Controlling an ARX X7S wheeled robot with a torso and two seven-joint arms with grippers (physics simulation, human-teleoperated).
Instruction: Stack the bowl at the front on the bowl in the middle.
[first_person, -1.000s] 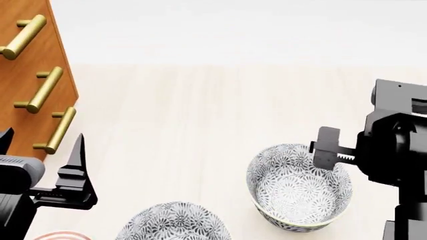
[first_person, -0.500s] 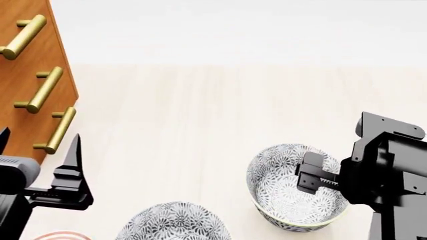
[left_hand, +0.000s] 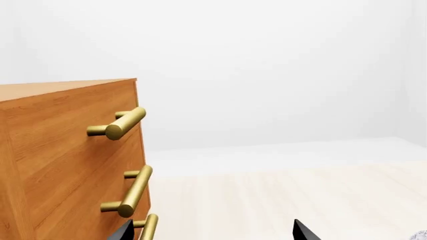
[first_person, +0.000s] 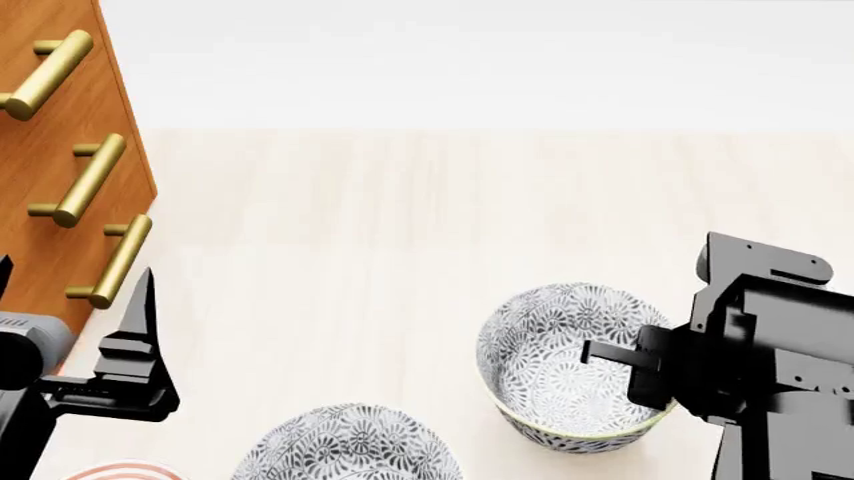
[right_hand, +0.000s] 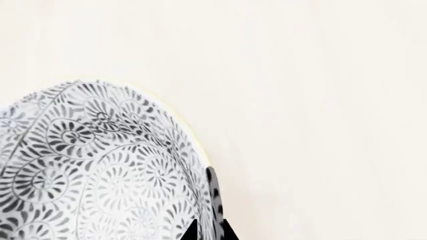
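R hand (first_person: 638, 362) has dropped onto the front bowl's (first_person: 567, 370) rim and nudged it, fingers look closed on the wall, bowl not yet lifted off desk (first_person: 400, 230); middle bowl (first_person: 350, 443) nearby; L hand (first_person: 134, 350) open, empty.

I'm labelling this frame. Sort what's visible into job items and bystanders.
Job items: patterned bowl pinched at its rim by the right gripper; second patterned bowl.

Bystanders: wooden drawer unit with brass handles; pink-rimmed dish at the frame edge; idle left gripper.
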